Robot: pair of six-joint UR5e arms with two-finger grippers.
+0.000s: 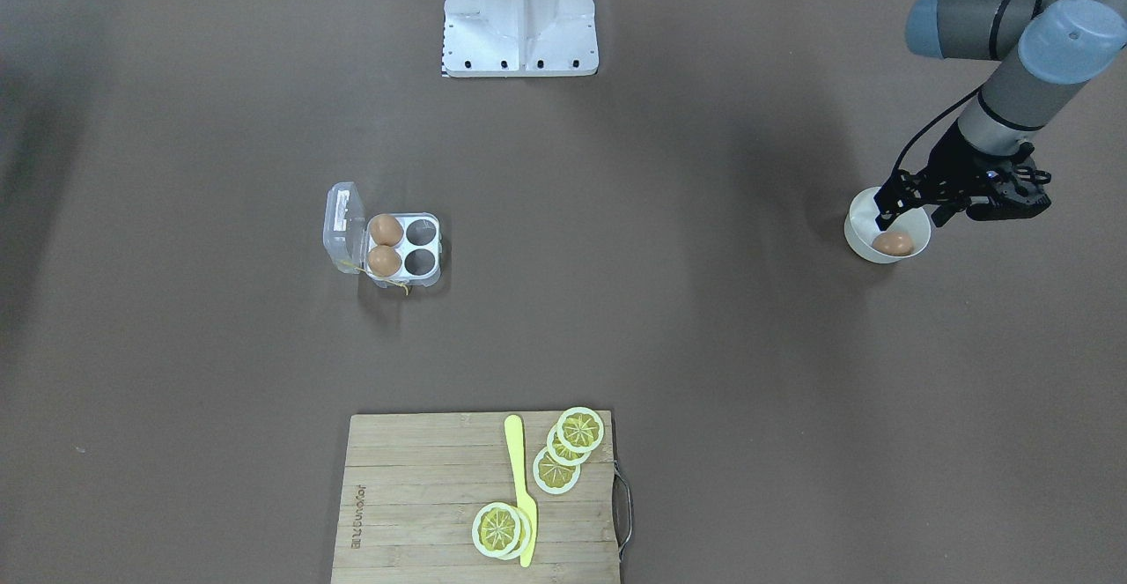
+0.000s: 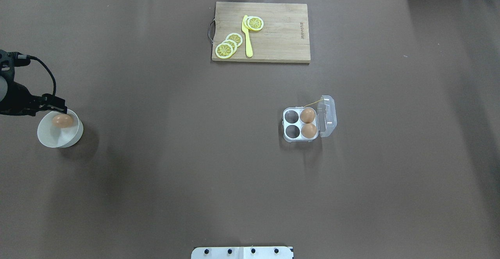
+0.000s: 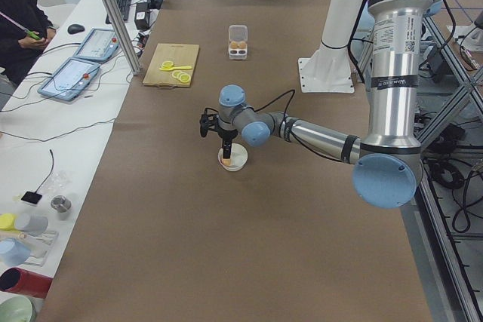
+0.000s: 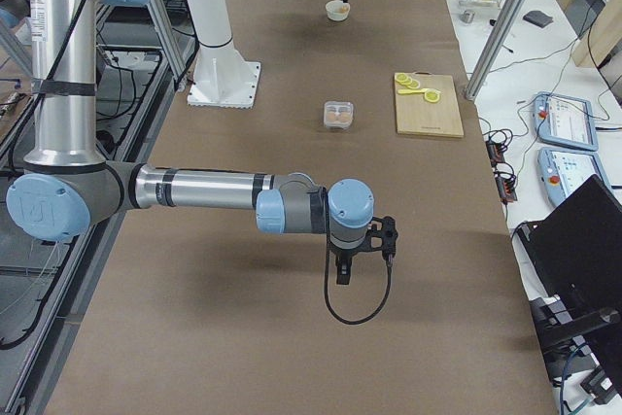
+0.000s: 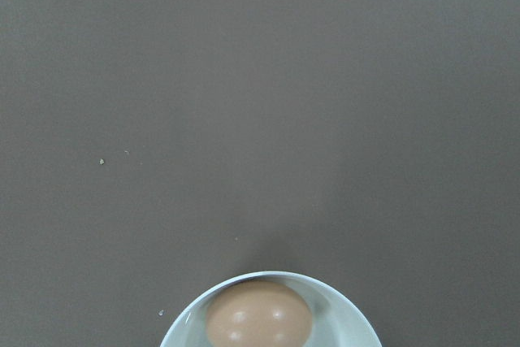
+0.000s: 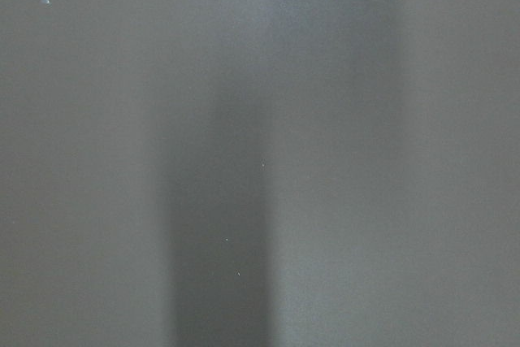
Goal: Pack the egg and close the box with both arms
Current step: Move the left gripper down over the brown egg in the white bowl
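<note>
**Egg waits in bowl, left gripper poised above it**

In the overhead view the egg [image 2: 62,121] lies in a white bowl [image 2: 47,138] at the table's 9 o'clock edge, well apart from the box [image 2: 298,125], which sits toward 3 o'clock of centre. The box's lid [image 2: 327,115] is thrown open on its 3 o'clock side. Two other eggs [image 2: 308,115] fill the cells next to the lid, and the two cells at the box's 9 o'clock side are empty. A cutting board [image 2: 281,32] with lemon slices sits at 12 o'clock.

The left gripper [image 1: 909,212] hangs over the bowl's rim with its fingers apparently spread and nothing between them. The egg rests free on the bowl's floor. The right gripper [image 4: 343,274] hovers above bare table far from the box, and I cannot tell how its fingers stand.

The egg is probably light, rigid and brittle, with a smooth, rounded shell that could squirt out of a skewed pinch. The safest hold looks to be across its widest middle, fingers on opposite sides, closing gently. The curved bowl wall may let the egg roll as the fingers close.
</note>
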